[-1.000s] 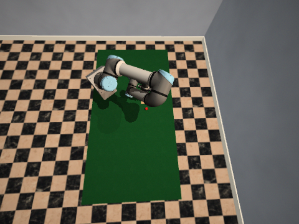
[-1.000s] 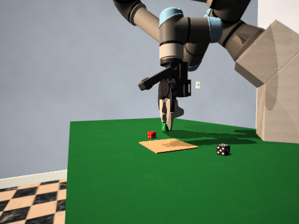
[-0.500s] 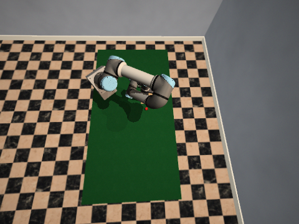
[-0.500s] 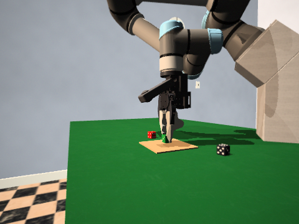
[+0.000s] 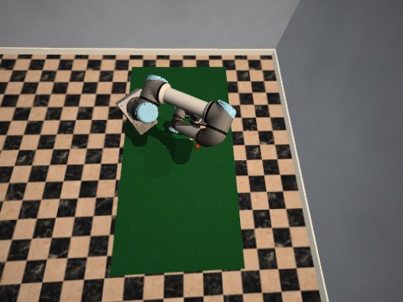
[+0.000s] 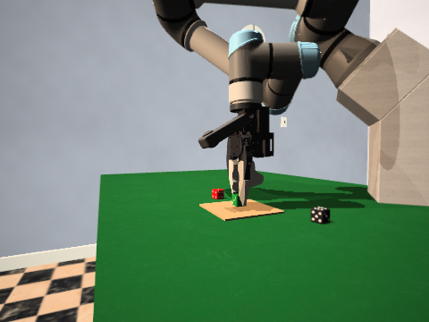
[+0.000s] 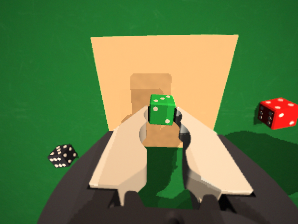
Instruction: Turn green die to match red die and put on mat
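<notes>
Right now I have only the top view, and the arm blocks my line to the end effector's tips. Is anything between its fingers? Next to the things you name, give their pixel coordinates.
Observer: Yes, the green die (image 6: 235, 200) (image 7: 162, 111) is clamped between the fingers (image 6: 242, 185), as the exterior and wrist views show.

Operator: I see only a scrap of the mat (image 5: 191, 138) (image 6: 219, 214) (image 7: 200, 60). What shape is it?

Observer: It is a flat, four-sided piece; the wrist view shows its two far corners.

Operator: I can't find a black die. Is there one?

Observer: Yes, the black die (image 6: 320, 215) (image 7: 63, 156) rests off the mat.
</notes>
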Controlling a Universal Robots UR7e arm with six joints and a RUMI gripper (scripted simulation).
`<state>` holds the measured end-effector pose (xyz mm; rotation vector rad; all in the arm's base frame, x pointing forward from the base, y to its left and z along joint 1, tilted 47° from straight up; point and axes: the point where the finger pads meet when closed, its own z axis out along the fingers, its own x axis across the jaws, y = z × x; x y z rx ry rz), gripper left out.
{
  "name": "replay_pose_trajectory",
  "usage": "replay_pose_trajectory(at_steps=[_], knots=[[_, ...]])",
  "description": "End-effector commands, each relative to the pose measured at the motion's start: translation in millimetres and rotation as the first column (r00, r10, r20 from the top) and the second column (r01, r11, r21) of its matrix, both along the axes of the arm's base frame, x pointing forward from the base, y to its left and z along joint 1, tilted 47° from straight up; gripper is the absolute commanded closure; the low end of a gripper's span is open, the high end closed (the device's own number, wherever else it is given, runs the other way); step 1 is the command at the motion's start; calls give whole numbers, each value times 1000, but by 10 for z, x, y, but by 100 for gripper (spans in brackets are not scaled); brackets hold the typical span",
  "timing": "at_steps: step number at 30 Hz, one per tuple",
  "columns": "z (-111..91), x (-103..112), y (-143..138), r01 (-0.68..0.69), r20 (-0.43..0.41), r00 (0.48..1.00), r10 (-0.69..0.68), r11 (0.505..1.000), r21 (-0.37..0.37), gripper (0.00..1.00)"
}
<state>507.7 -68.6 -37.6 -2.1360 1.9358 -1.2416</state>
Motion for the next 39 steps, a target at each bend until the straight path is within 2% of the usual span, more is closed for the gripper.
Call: replay_pose_trajectory(at_steps=[1,39], knots=[[4,1,2,0,1,1000,0,1000,0,94],[-20,20,-14,0,1,1000,0,1000,0,94]])
